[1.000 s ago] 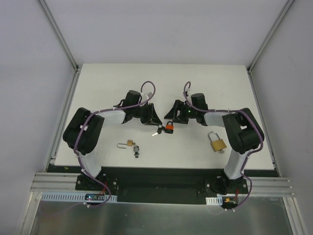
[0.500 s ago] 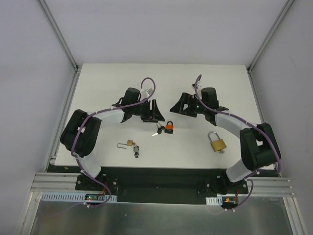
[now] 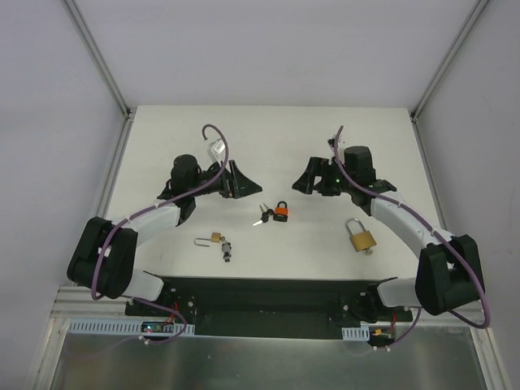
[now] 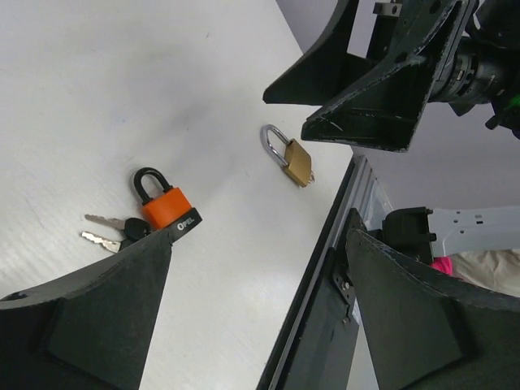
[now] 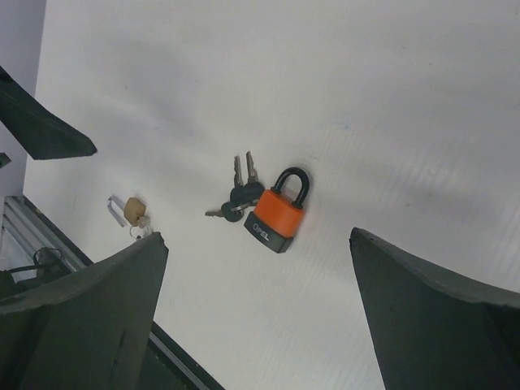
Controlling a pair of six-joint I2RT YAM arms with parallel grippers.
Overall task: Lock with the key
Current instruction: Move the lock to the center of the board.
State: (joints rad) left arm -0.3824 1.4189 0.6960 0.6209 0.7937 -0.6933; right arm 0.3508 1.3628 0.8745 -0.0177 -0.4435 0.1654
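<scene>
Top external view: three padlocks lay on the bench (image 3: 390,146), none of them held.
Nearest was a small brass padlock (image 3: 214,238) with its keys (image 3: 227,250) just beside it, and a larger brass padlock (image 3: 361,236) lay to the right. Farther in, the orange padlock (image 3: 282,212) lay flat, its key bunch (image 3: 262,216) touching its left side. Beyond it, the left end effector (image 3: 244,183) and right end effector (image 3: 310,180) hovered spread and empty. The orange lock looked dense, rigid and slick-jacketed. Pinching across its flat faces seemed safest, while the thin key head would need a fine grip.
</scene>
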